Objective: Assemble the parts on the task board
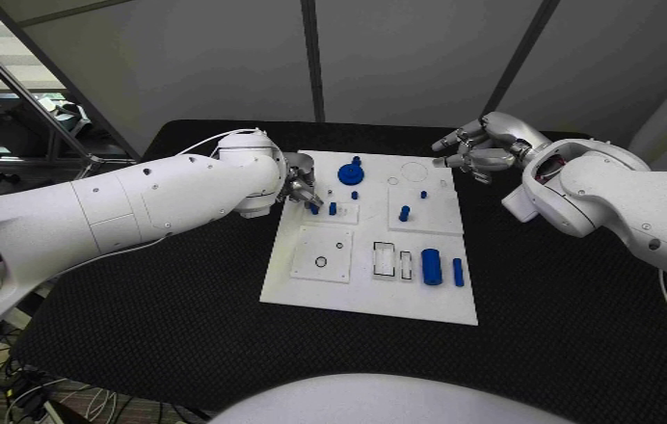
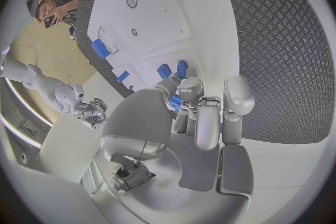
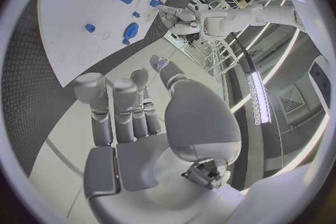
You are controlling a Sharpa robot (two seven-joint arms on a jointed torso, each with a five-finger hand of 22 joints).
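- The white board (image 1: 373,294) sits in the middle of the black counter (image 1: 167,328), with blue parts scattered over it.
- Up around 12 o'clock on the board there's a round blue disc (image 1: 351,173) with a small separate blue part at its back edge.
- Just below that, a small blue peg (image 1: 356,195) stands upright, and another blue peg (image 1: 405,214) stands toward the centre.
- Down at about 4 o'clock, a fat blue cylinder (image 1: 431,267) lies flat, with a thinner blue bar (image 1: 458,271) right beside it on the outer side.
- The left robot hand (image 1: 302,196) is over the board's 10 o'clock edge, fingertips raised above the board around a small blue piece (image 1: 333,208). Can't tell if it's actually pinching it or just hovering there; the wrist camera shows the fingers (image 2: 210,117) curled in over blue bits.
- The right robot hand (image 1: 477,150) hovers off the board at about 2 o'clock, holding nothing, fingers (image 3: 115,112) loosely apart.
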